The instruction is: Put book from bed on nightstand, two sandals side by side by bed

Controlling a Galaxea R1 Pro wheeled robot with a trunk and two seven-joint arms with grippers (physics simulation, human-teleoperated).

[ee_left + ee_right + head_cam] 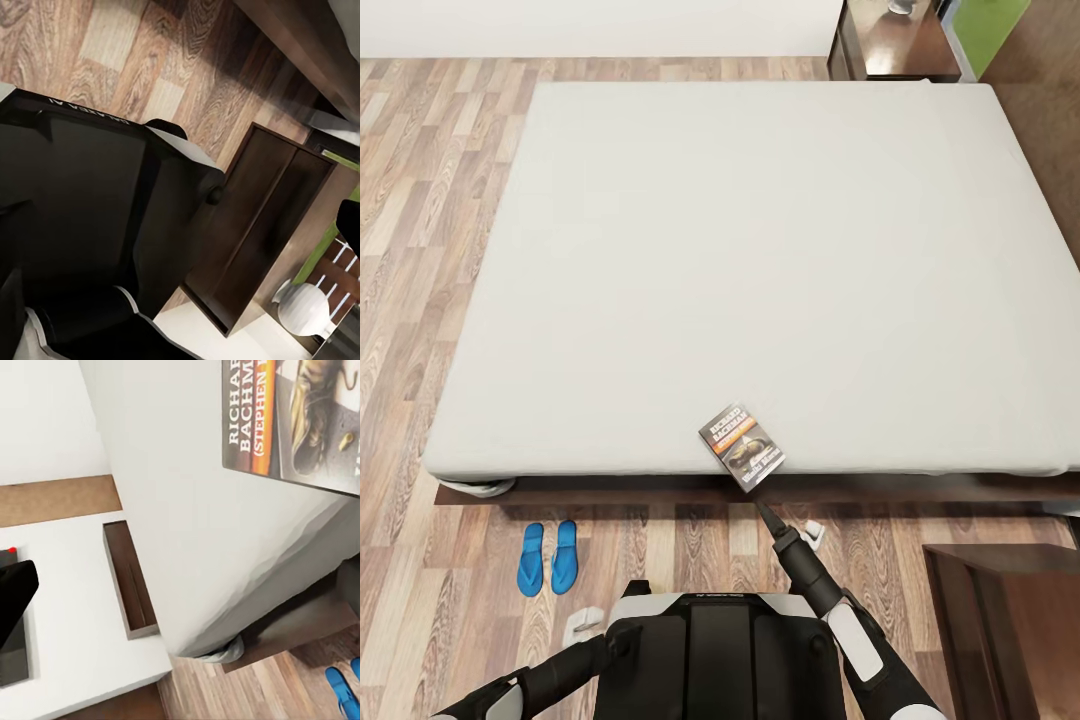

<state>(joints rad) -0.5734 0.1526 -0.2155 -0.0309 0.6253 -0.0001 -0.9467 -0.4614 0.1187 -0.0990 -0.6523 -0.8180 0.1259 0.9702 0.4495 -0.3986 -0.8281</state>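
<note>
1. My head view is bright and evenly lit; the mattress (pixel 760 270) looks flat, almost shadeless.
2. The dark band under the mattress's near edge is the wooden bed frame.
3. My left wrist view is dim, my own dark body (pixel 82 217) soft and blurred.
4. My right wrist view is bright, with soft shading on the mattress side.

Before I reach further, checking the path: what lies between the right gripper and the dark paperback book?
Head view: almost nothing. The right gripper hangs just below the dark paperback book at the pale mattress's near edge, over the dark wooden bed frame.
</note>
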